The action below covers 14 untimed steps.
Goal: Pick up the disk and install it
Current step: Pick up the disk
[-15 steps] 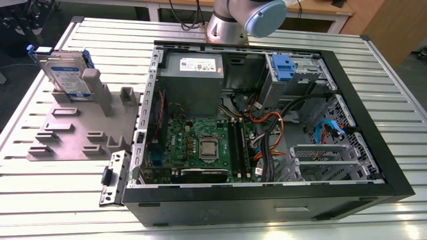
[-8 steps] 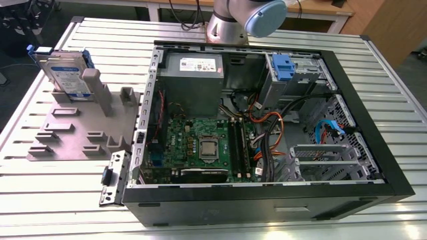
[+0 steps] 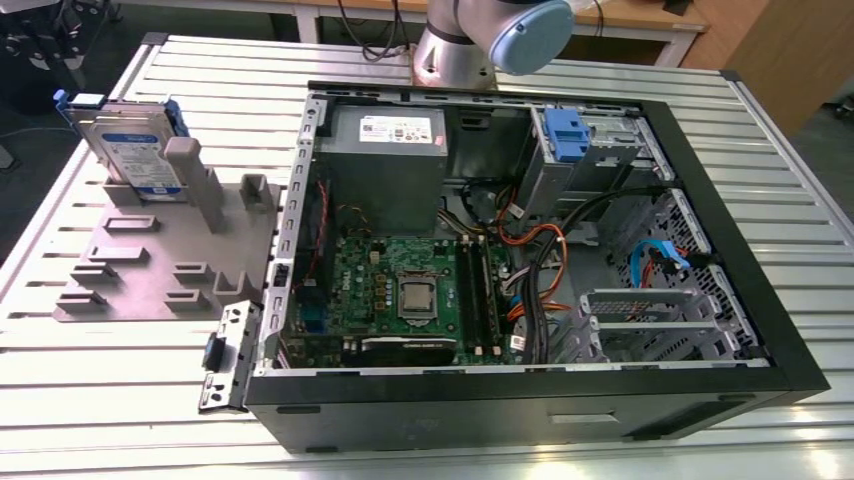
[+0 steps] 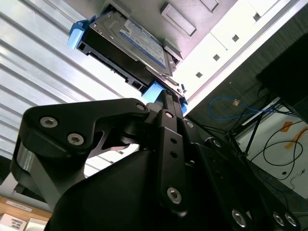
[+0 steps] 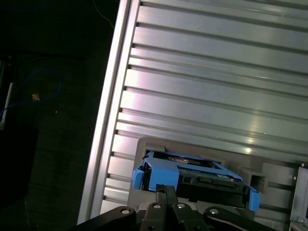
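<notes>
In the exterior view the disk (image 3: pixel 131 150) stood on edge in the grey holder (image 3: pixel 140 265), at ten o'clock from the open computer case (image 3: pixel 534 392), its blue carrier end up for grasping, while the gripper (image 5: pixel 166 193), fingers together and empty, pointed at it.

Lower part of the disk (image 3: pixel 128 142) behind the grey stand (image 3: pixel 144 272), seemingly slotted
</notes>
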Each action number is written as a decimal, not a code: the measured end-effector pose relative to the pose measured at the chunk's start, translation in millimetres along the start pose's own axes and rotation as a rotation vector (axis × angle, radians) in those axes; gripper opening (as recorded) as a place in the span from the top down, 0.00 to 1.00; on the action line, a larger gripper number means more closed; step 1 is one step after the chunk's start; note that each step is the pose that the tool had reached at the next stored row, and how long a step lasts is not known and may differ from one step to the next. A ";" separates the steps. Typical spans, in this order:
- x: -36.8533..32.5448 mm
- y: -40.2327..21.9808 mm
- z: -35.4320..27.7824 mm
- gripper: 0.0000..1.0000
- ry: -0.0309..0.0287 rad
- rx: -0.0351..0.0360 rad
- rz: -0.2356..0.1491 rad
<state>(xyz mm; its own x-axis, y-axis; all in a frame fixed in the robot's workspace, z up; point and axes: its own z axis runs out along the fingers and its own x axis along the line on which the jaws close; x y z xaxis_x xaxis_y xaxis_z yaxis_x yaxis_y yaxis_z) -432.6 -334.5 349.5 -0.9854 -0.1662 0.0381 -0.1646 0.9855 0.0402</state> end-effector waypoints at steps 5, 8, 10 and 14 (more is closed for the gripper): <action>0.0 0.0 0.0 0.89 0.0000 0.0000 0.000; 0.0 0.0 0.0 0.89 0.0000 0.0000 0.000; 0.0 0.0 0.0 0.89 0.0000 0.0000 -0.002; 0.0 0.0 0.0 0.89 0.0016 0.0013 -0.038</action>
<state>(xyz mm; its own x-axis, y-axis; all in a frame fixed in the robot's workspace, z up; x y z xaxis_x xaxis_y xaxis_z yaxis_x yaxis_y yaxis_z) -432.6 -334.6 349.5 -0.9782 -0.2039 0.0381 -0.2024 0.9785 0.0404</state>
